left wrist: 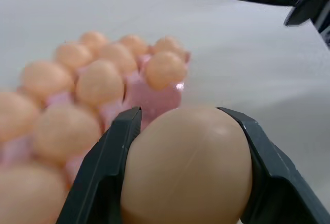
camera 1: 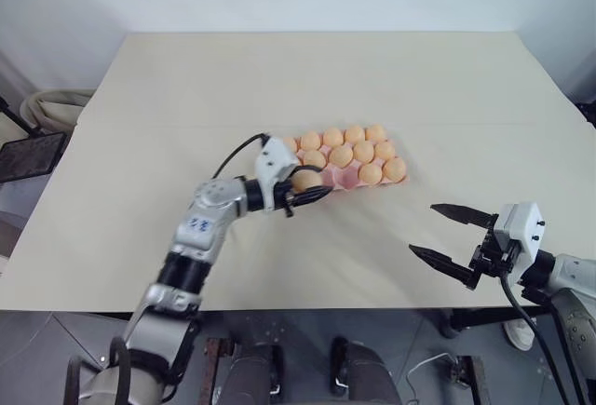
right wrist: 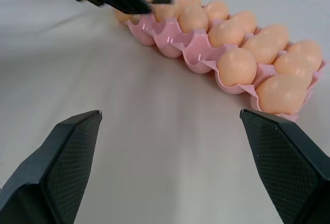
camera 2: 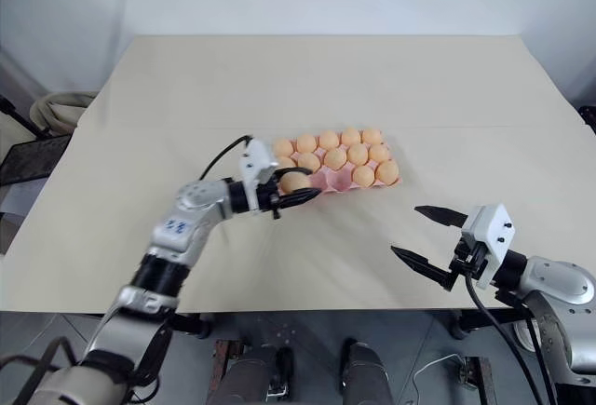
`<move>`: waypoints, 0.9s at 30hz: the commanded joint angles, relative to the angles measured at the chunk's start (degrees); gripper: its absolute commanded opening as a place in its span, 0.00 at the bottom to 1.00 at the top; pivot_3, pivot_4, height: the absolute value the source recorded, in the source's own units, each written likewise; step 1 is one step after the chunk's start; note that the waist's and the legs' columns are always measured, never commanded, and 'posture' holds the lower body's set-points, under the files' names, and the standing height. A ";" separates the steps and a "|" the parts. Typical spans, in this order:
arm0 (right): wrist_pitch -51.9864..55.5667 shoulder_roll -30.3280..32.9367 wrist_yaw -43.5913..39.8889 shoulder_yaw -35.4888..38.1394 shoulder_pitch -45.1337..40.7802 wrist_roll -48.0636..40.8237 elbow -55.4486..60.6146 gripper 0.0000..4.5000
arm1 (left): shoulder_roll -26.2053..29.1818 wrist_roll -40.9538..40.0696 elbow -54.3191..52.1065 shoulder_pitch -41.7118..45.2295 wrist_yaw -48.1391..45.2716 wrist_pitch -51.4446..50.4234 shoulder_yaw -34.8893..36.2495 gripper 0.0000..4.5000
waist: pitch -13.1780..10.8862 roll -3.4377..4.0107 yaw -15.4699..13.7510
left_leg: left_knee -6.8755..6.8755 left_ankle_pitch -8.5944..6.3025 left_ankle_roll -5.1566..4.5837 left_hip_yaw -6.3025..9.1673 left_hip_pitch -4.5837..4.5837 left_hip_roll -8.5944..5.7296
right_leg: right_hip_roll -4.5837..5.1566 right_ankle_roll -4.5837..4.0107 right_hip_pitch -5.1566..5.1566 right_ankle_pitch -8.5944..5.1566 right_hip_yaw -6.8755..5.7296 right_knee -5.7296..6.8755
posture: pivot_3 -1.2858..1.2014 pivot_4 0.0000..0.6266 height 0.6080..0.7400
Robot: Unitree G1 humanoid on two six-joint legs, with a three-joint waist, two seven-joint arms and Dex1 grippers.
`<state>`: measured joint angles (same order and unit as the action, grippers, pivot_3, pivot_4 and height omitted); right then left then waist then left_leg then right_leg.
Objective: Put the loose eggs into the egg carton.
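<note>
Pink is the colour of the egg carton (camera 1: 346, 178), which lies flat on the pale beige table (camera 1: 307, 70), a little past the middle and slightly toward the robot's right. Most of its cups are filled with pale orange eggs (camera 1: 353, 151), set in rows. In the near row, some pink cups (right wrist: 178, 41) are seen with no egg in them, while two eggs sit at the right end of that row.

One loose egg (left wrist: 188, 165) is held in the left gripper (camera 1: 307, 188). The two black fingers (left wrist: 105, 170) are pressed against its sides, one on each side, and the egg is seen plainly between them in the left wrist view. The gripper is held level over the near left corner of the carton, pointing toward the robot's right. From the head views it cannot be told whether the held egg is touching the carton or hanging just above it.

The right gripper (camera 1: 451, 236) is seen over bare table near the front edge, well apart from the carton. Its fingers (right wrist: 64, 154) are spread wide and nothing is held between them. It is pointed toward the carton, and the long near side of the carton is seen between its fingertips in the right wrist view.
</note>
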<state>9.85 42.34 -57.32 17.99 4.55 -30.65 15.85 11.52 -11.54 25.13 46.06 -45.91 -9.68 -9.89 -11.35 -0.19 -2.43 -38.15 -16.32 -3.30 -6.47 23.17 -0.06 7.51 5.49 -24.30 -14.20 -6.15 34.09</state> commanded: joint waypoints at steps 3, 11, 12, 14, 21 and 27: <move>-1.96 -1.68 2.01 2.05 2.44 -0.26 4.13 1.00 | -4.91 3.69 17.84 9.82 3.60 10.11 1.37 0.44 | -0.01 -0.01 -0.07 | 0.01 -0.12 -0.22 -0.05 0.01 0.01 | 0.02 0.01 0.00 0.03 0.03 -0.09 | 0.52 0.24 1.00; -2.87 -3.55 4.42 2.13 5.39 -0.12 7.05 1.00 | -8.90 4.59 30.72 15.66 1.70 17.21 3.40 0.52 | -0.03 -0.06 -0.30 | 0.01 -0.15 -0.20 -0.23 0.07 0.02 | 0.04 0.10 -0.08 0.07 -0.02 -0.22 | 0.52 0.24 1.00; -2.92 -3.70 4.69 2.04 5.56 -0.11 7.29 1.00 | -9.43 4.48 31.73 16.17 1.33 17.71 3.85 0.60 | -0.04 -0.06 -0.34 | -0.01 -0.17 -0.24 -0.24 0.07 0.01 | 0.04 0.12 -0.08 0.08 -0.01 -0.22 | 0.52 0.24 1.00; -2.93 -3.93 5.09 1.89 5.78 -0.10 7.71 1.00 | -10.12 4.65 33.10 16.88 0.84 18.66 4.29 0.72 | -0.04 -0.06 -0.47 | -0.02 -0.28 -0.33 -0.25 0.08 0.00 | 0.08 0.15 -0.08 0.10 0.00 -0.24 | 0.52 0.24 1.00; -2.55 -3.94 5.54 0.76 5.08 -0.20 7.86 1.00 | -7.34 5.46 30.66 14.94 -1.63 20.95 5.33 1.00 | -0.04 -0.06 -0.19 | -0.02 -0.24 -0.30 -0.29 0.07 0.00 | 0.05 0.18 -0.09 0.12 0.03 -0.24 | 0.52 0.24 1.00; -2.32 -3.82 4.98 -1.77 1.57 0.23 5.72 1.00 | 1.04 4.21 20.78 8.44 -5.45 20.65 7.11 1.00 | -0.04 -0.06 1.09 | -0.02 -0.22 -0.27 -0.29 0.03 0.03 | 0.06 0.17 -0.09 0.12 0.06 -0.16 | 0.52 0.24 1.00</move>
<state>7.79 38.59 -51.97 16.20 6.89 -30.25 21.70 10.96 -6.37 50.71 55.46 -50.03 10.13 -3.75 -11.39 -0.25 -1.33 -38.18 -16.53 -3.55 -6.76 23.20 -0.02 7.58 5.66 -24.40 -14.08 -6.09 33.94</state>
